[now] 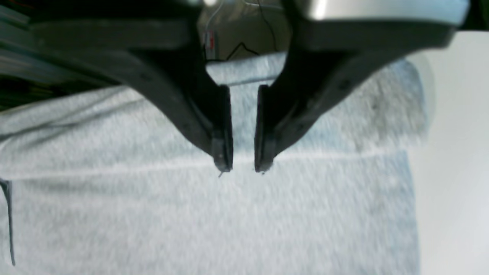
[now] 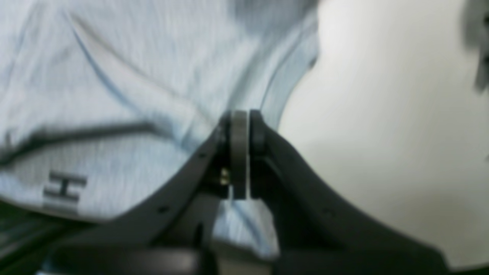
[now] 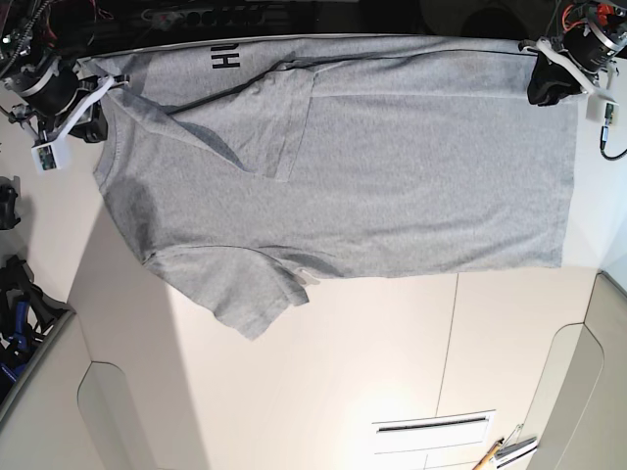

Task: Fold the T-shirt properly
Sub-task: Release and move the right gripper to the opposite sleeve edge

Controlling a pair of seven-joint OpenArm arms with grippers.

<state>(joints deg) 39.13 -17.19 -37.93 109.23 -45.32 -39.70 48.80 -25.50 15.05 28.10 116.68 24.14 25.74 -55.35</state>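
The heather-grey T-shirt (image 3: 392,166) lies spread on the white table (image 3: 343,382), its far edge folded over and showing black letters (image 3: 226,59). One sleeve (image 3: 257,299) sticks out toward the front. My right gripper (image 3: 95,119) is at the shirt's left edge; in the right wrist view (image 2: 240,114) its jaws stand shut with nothing between them, near a printed H (image 2: 63,187). My left gripper (image 3: 549,86) is at the far right corner. In the left wrist view (image 1: 243,168) it is narrowly open well above the cloth (image 1: 229,221).
Dark cables and equipment (image 3: 176,15) line the table's far edge. Blue and black gear (image 3: 20,313) sits off the left side. A pen-like tool (image 3: 490,456) and a white strip (image 3: 431,428) lie at the front right. Bare tabletop (image 1: 458,152) lies beside the hem.
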